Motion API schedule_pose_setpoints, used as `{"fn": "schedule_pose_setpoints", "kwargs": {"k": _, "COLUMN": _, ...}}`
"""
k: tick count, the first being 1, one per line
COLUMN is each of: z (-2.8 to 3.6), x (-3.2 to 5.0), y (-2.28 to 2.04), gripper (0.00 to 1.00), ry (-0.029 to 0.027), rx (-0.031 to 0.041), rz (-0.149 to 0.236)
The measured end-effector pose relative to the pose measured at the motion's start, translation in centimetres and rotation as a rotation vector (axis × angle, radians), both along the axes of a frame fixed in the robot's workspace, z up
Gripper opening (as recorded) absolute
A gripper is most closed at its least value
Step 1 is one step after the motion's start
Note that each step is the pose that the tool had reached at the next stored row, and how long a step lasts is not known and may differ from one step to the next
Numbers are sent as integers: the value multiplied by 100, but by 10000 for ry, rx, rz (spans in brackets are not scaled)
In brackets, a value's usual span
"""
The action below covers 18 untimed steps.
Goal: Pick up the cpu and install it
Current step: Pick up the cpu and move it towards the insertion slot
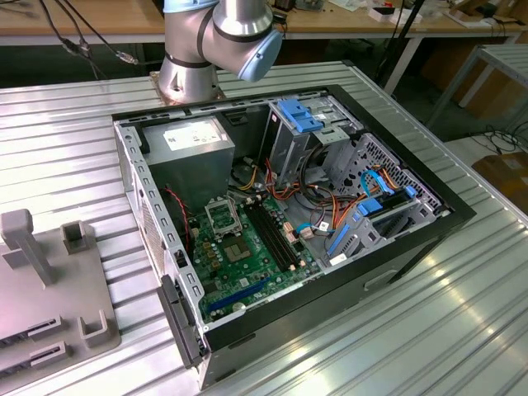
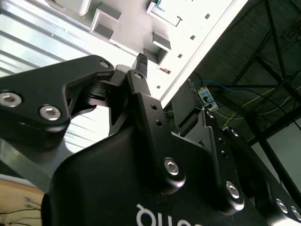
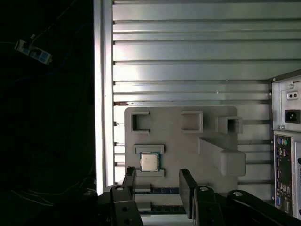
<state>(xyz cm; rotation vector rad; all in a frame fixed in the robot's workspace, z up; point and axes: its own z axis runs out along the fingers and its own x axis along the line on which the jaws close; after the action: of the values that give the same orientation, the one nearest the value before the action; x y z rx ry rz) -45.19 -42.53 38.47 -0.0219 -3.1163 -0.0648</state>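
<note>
The cpu is lying flat, silver face up, in a square framed pocket of a grey tray. Its sides are running parallel to the tray's edges, and being square, it is showing no long axis. The pocket is sitting near the tray edge that runs along the outer edge of the ribbed metal surface. The claw is hovering above the tray, fingers spread apart, gripping nothing. An open computer case is holding a green circuit board with a square socket.

Bright glare on ribbed table; dark beyond table edge, first wrist view.
</note>
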Motion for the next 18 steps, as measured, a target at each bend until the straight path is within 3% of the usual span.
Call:
{"fn": "schedule_pose_setpoints", "kwargs": {"k": 3, "z": 0, "x": 0, "y": 0, "gripper": 62, "ry": 0, "rx": 0, "rz": 0}}
{"fn": "schedule_pose_setpoints", "kwargs": {"k": 18, "z": -22, "x": -18, "y": -13, "gripper": 62, "ry": 0, "rx": 0, "rz": 17}}
